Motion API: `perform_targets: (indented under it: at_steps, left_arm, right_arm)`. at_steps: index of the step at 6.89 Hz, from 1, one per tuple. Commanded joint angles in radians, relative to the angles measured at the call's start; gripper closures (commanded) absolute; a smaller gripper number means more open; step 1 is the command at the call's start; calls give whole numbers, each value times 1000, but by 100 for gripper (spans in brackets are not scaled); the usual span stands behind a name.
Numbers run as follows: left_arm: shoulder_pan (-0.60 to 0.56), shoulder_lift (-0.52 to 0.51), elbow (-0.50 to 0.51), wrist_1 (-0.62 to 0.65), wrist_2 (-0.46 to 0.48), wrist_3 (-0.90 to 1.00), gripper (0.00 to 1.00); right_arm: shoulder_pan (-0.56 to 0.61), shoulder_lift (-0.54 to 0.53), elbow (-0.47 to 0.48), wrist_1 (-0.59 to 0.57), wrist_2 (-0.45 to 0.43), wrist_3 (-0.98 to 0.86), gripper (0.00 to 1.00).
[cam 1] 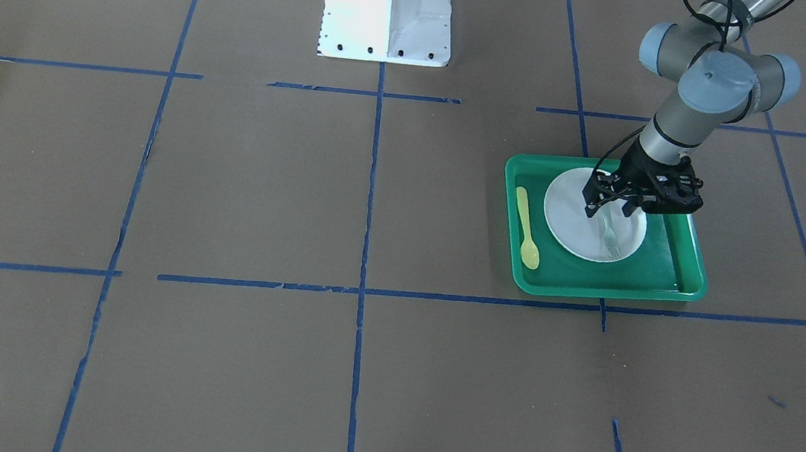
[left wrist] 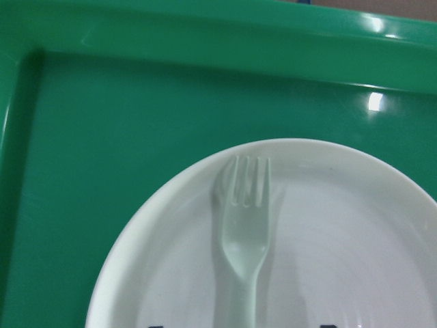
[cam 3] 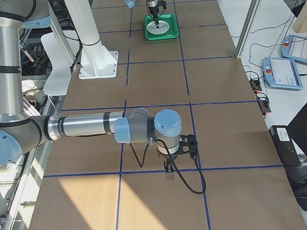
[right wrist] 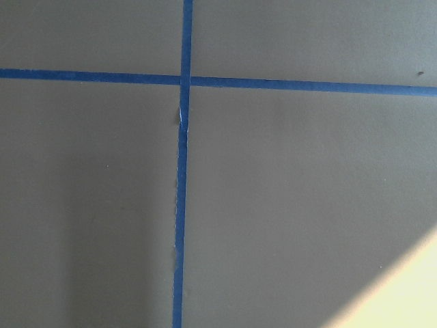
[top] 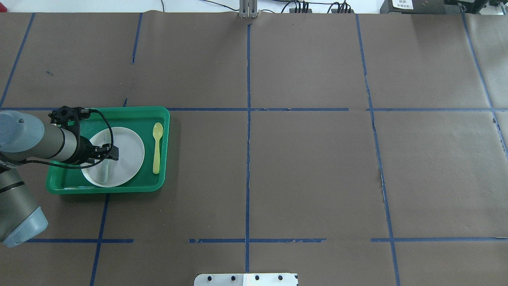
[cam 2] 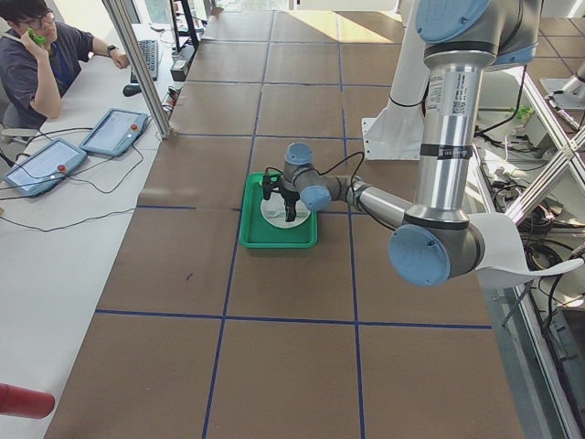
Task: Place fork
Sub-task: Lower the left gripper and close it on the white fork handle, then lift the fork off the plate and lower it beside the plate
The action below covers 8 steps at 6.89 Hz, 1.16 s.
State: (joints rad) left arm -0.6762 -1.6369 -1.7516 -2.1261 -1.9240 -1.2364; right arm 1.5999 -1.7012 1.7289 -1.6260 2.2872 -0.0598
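The pale translucent fork (left wrist: pixel 244 225) lies flat on the white plate (left wrist: pixel 355 225), tines toward the tray wall. The plate sits in the green tray (left wrist: pixel 136 116). In the front-facing view the fork (cam 1: pixel 610 236) rests on the plate (cam 1: pixel 568 221), and my left gripper (cam 1: pixel 609 209) hangs low over its handle end. The jaws stand open, one fingertip on each side of the handle, apart from it. From overhead the left gripper (top: pixel 106 154) is above the plate (top: pixel 129 151). My right gripper (cam 3: pixel 172 168) hovers over bare table far from the tray; it is open.
A yellow plastic spoon (cam 1: pixel 527 228) lies in the tray (cam 1: pixel 591 289) beside the plate, on the side toward the table's middle. The white robot base (cam 1: pixel 388 11) stands at the table's centre edge. Blue tape lines cross the brown table.
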Motion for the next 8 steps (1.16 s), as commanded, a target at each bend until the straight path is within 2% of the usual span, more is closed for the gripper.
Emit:
perform_targets:
  at_steps: [1, 2, 3, 4, 5, 8]
  left_arm:
    - [1, 2, 1, 1, 0, 0, 32]
    - [1, 3, 1, 1, 0, 0, 32]
    - [1, 5, 0, 1, -1, 0, 48]
    - [0, 6, -2, 1, -4, 2, 80]
    - [0, 6, -5, 0, -10, 0, 100]
    - [-9, -1, -22, 1, -9, 5, 100]
  right_arm:
    - [0, 0, 0, 0, 0, 0, 0]
    - [0, 0, 0, 0, 0, 0, 0]
    - [0, 0, 1, 0, 0, 0, 0]
    - [0, 0, 0, 0, 0, 0, 0]
    - [0, 0, 0, 0, 0, 0, 0]
    - [0, 0, 0, 0, 0, 0, 0]
